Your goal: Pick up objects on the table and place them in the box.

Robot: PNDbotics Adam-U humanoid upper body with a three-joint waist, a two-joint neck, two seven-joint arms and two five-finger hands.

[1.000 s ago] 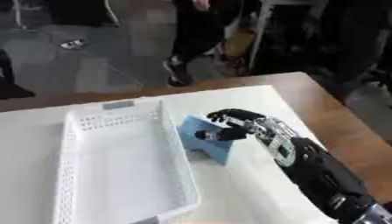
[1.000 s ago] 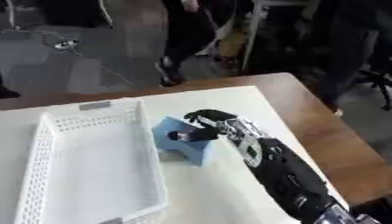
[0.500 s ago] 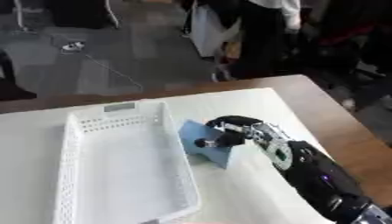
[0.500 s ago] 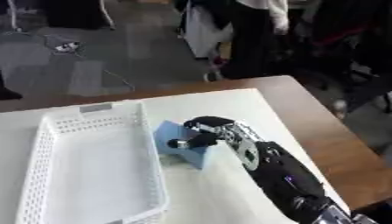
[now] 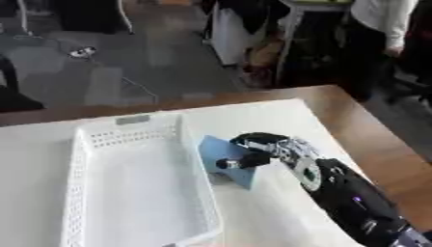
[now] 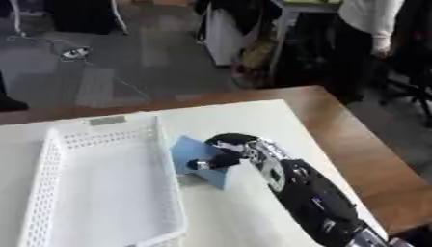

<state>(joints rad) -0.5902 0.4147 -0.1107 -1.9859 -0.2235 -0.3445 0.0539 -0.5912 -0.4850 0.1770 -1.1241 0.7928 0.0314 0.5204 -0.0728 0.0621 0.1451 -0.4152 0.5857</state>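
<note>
A: What has changed since the earlier frame?
B: My right hand (image 5: 263, 150) has stayed on the blue block (image 5: 229, 161); only the people behind the counter (image 5: 278, 116) have shifted.
A: State of the hand?
B: Fingers and thumb curled round the block, pinching its upper edge.
A: Location of the block?
B: On the counter, just beside the right wall of the white box (image 5: 135, 183), tilted.

A light blue flat object (image 5: 228, 159) stands tilted just beside the right wall of the white perforated box (image 5: 135, 183). The box lies empty on the table.
</note>
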